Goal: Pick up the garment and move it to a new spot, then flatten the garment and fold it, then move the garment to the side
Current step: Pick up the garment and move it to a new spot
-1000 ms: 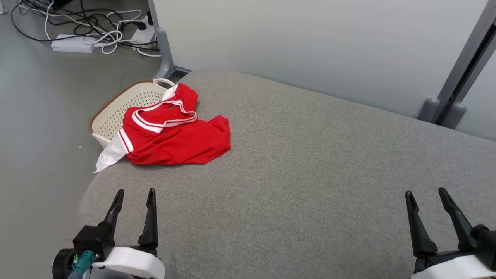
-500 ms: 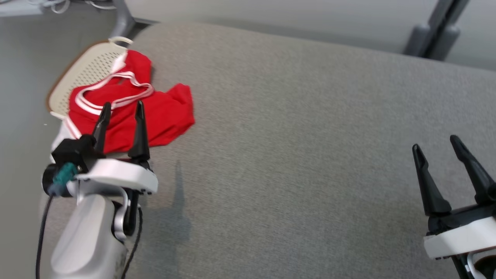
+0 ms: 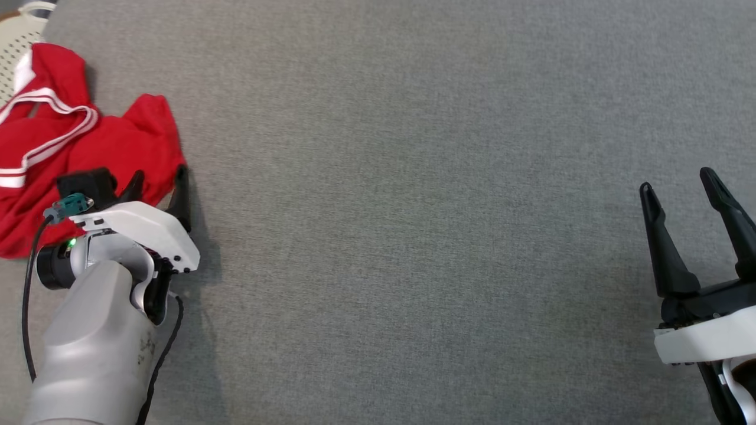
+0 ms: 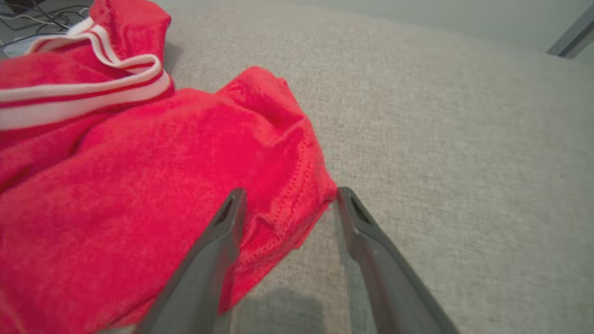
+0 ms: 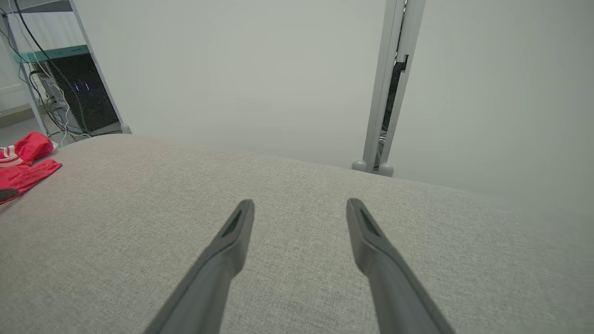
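Seeing red garment (image 3: pixel 118 147) bunched up at far left of grey fabric counter (image 3: pixel 413 206), white-striped trim (image 3: pixel 53 100) on top, upper end right next to cream perforated basket (image 3: pixel 13 44) past the counter edge. Not flat, not folded.

Reading left end effector (image 3: pixel 159 177) as fully spread, gripping nothing. Pitched down at garment's right-hand edge. From left wrist view: straddling the stitched hem corner (image 4: pixel 297 185), one finger (image 4: pixel 209 260) over red cloth, second finger over bare counter just beside the hem. Can't tell whether tips touch cloth or counter. Throwing a shadow (image 3: pixel 201 277) on counter right beside the wrist.

Reading right end effector (image 3: pixel 676 180) as fully spread too, empty. Sitting at lower right of head view, well apart from garment, fingers pointing up that view over bare counter. From right wrist view: hovering above counter, garment small at far left edge, pale wall (image 5: pixel 232 69) behind, grey post (image 5: pixel 385 93) standing past counter's far edge, black box (image 5: pixel 83 93) with cables (image 5: pixel 51 111) at upper left.

Noting green LED (image 3: pixel 72 242) lit on left wrist and black cable (image 3: pixel 26 307) looping off it alongside the pale forearm (image 3: pixel 88 354).
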